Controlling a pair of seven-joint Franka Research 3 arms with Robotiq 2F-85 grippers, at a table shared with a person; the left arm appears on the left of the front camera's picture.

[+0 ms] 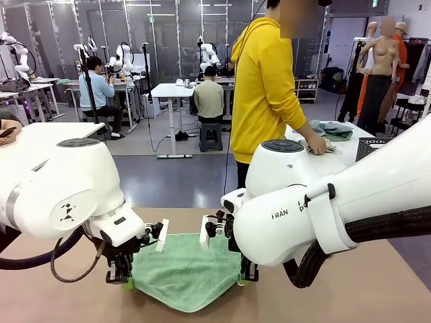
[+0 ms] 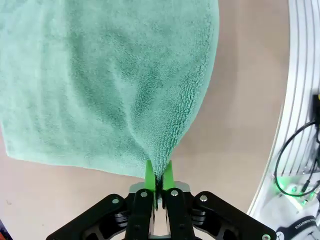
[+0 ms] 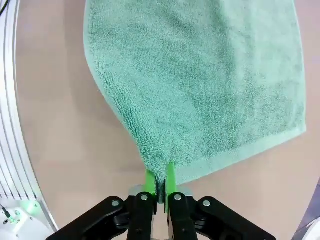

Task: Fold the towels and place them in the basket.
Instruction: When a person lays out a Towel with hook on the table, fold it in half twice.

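— Where are we with the task?

— Early, we judge. The green towel (image 1: 185,272) lies spread on the brown table (image 1: 350,289) just in front of us, and we see no finished fold in it. Nothing we can make out sits in the basket; a dark lattice shape (image 1: 372,147) on the white table (image 1: 168,89) behind the person (image 1: 266,81) may be that basket, but we cannot be sure.

— And the other towel?

— A blue-grey towel (image 1: 335,130) lies bunched on that far table, with the person's hand (image 1: 315,145) at a cloth just beside it. So we have both folds and both placements left.

— How do our arms stand?

— Both are bent low over the table, wrists turned down, one at each side of the green towel. The left gripper (image 2: 159,172) is clamped narrow on one near corner, terry bunched between its green pads. The right gripper (image 3: 160,175) mirrors it on the other near corner, pinched just as tight.

— Is the cloth off the table?

— At the two corners it rises into the pads. The near edge sags between the grippers, and the rest spreads flat away from us.

— Next step, then?

— We judge that the corners need carrying together over the far edge, at an even height, or the fold skews.
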